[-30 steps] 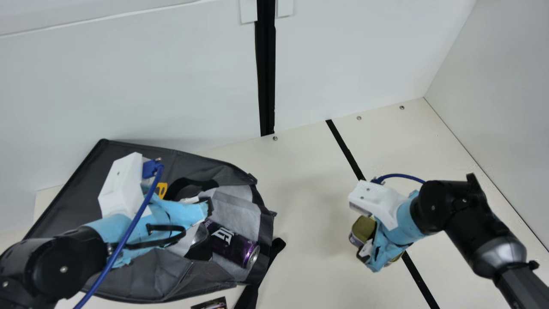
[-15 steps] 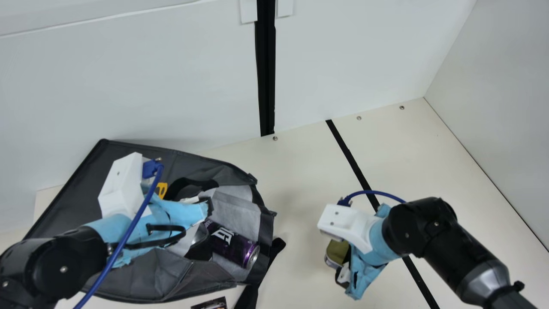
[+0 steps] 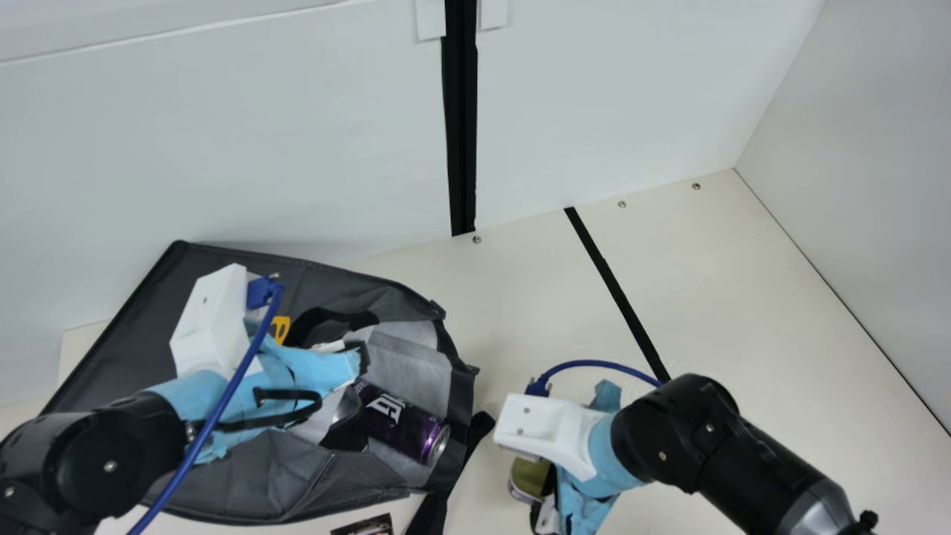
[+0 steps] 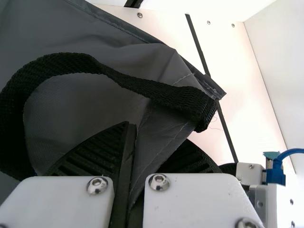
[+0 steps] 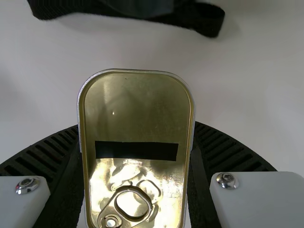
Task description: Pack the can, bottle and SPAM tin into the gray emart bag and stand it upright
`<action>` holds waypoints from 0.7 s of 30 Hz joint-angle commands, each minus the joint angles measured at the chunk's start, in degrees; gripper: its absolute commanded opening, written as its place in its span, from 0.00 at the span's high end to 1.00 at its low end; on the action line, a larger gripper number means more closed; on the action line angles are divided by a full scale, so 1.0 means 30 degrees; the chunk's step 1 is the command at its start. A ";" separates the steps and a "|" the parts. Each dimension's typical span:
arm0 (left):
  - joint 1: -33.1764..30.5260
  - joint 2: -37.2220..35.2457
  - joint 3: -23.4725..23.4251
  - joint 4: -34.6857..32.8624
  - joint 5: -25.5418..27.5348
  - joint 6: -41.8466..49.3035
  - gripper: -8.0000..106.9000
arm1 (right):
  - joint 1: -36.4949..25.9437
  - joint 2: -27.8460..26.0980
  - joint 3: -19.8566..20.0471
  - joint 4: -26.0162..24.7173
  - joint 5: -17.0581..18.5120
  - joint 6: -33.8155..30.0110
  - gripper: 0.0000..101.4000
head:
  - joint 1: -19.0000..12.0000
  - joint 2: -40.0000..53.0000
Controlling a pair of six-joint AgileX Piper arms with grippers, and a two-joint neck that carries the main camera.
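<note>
My left gripper [image 3: 358,360] is at the mouth of the gray bag [image 3: 290,475], which lies on its side. In the left wrist view my left gripper [image 4: 137,142] pinches a fold of gray bag fabric [image 4: 159,137] beside the black strap. A purple can [image 3: 407,431] lies in the opening, its end facing out; a silvery rounded thing behind it is partly hidden. Right of the bag, my right gripper [image 3: 541,513] holds the SPAM tin [image 3: 529,477]. In the right wrist view my right gripper [image 5: 137,137] has its fingers against both sides of the tin [image 5: 137,109], pull-tab lid showing.
A black strap [image 3: 479,426] trails from the bag's mouth onto the table [image 3: 520,312], between bag and tin. A small dark printed item [image 3: 365,526] shows at the front edge. A white wall [image 3: 223,148] stands behind the bag.
My right arm has carried the tin left and toward the table's front, closer to the bag. The left arm, bag and can have kept their places.
</note>
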 commanded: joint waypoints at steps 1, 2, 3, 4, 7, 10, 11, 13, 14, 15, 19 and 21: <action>0.0000 0.0000 0.0000 0.0000 0.0000 0.0000 1.00 | 0.0280 -0.0001 0.0060 0.0665 -0.0427 -0.0054 1.00 | -0.0404 -0.0016; 0.0000 0.0000 0.0000 0.0000 0.0000 0.0000 1.00 | 0.0393 -0.0013 0.0106 0.0918 -0.0662 -0.0113 1.00 | -0.0404 -0.0016; 0.0000 0.0000 0.0000 0.0000 0.0000 0.0000 1.00 | 0.0495 -0.0024 0.0172 0.1212 -0.0922 -0.0184 1.00 | -0.0404 -0.0016; 0.0000 0.0000 0.0000 0.0000 0.0000 0.0000 1.00 | 0.0572 -0.0035 0.0240 0.1553 -0.1190 -0.0293 1.00 | -0.0404 -0.0016; 0.0000 0.0000 0.0000 0.0000 0.0000 0.0000 1.00 | 0.0697 -0.0049 0.0488 0.2644 -0.2077 -0.0749 1.00 | -0.0404 -0.0016; 0.0000 0.0000 0.0000 0.0000 0.0000 0.0000 1.00 | 0.0697 -0.0023 0.0691 0.3788 -0.2915 -0.1340 1.00 | -0.0404 -0.0016; 0.0000 0.0000 0.0000 0.0000 0.0000 0.0000 1.00 | 0.0690 -0.0002 0.0742 0.4181 -0.3180 -0.1549 1.00 | -0.0404 -0.0016; 0.0000 0.0000 0.0000 0.0000 0.0000 0.0000 1.00 | 0.0658 0.0058 0.0808 0.4977 -0.3685 -0.2013 1.00 | -0.0404 -0.0016; 0.0000 0.0000 0.0000 0.0000 0.0000 0.0000 1.00 | 0.0633 0.0105 0.0810 0.5359 -0.3923 -0.2242 1.00 | -0.0404 -0.0016; 0.0000 0.0000 0.0000 0.0000 0.0000 0.0000 1.00 | 0.0603 0.0153 0.0798 0.5703 -0.4156 -0.2454 1.00 | -0.0404 -0.0016; 0.0000 0.0000 0.0000 0.0000 0.0000 0.0000 1.00 | 0.0575 0.0491 0.0676 0.6929 -0.5103 -0.3292 1.00 | -0.0404 -0.0016; 0.0000 0.0000 0.0000 0.0000 0.0000 0.0000 1.00 | 0.0619 0.0707 0.0555 0.7527 -0.5549 -0.3666 1.00 | -0.0404 -0.0016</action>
